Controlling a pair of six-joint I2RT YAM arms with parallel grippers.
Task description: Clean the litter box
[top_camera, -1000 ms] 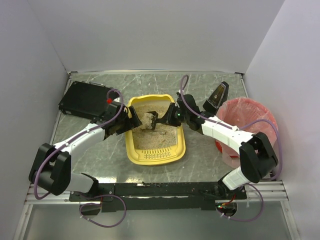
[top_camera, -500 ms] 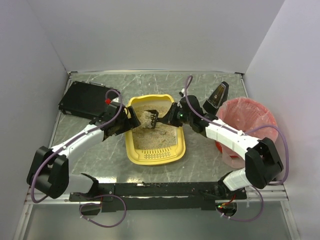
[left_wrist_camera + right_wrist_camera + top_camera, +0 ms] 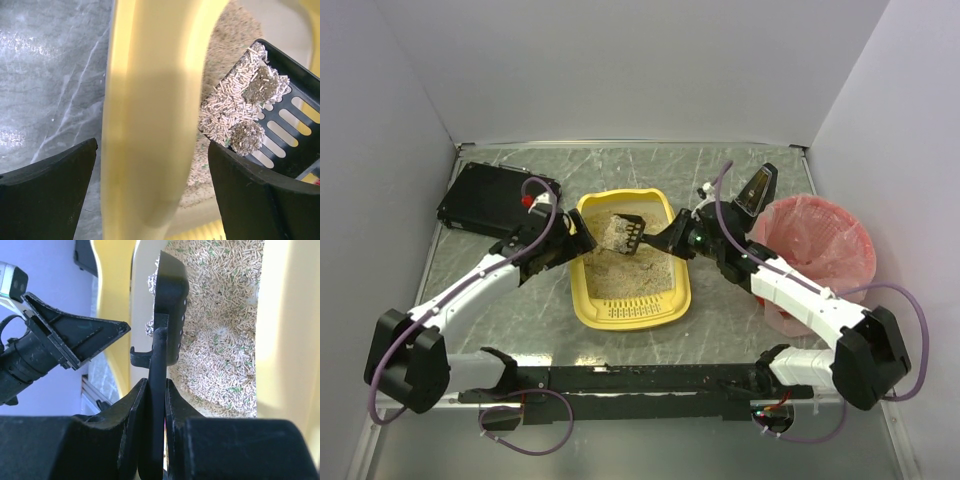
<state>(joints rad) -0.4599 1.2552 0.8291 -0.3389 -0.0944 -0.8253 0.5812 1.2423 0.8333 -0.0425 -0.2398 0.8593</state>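
While both arms reach in from the near edge, the grey marbled table [image 3: 720,170] carries everything. Yellow litter box [image 3: 630,313] sits mid-table between the two arms, slotted end toward the arm bases, beige litter inside. Pink-red bag-lined bin [image 3: 825,225] stands at the right side, just beside the right arm. Flat black box [image 3: 485,205] lies at the far left, apart from the tray.

Left claw [image 3: 572,243] is at the tray's left wall, fingers wide apart. In the left wrist view the yellow wall runs up between them [image 3: 152,150], one finger over the table outside, the other inside over the litter. It grips nothing, with gaps showing on both sides of the wall.

Right claw [image 3: 672,238] comes in over the tray's right rim, fingers clamped together on the thin handle of a black slotted scoop [image 3: 625,235]. The right wrist view shows the handle pinched between the pads [image 3: 155,385], scoop blade edge-on. The scoop is over the far half of the tray, loaded with pale pellets [image 3: 225,107] and two dark grey clumps [image 3: 260,90]. Cannot tell if it touches the litter.
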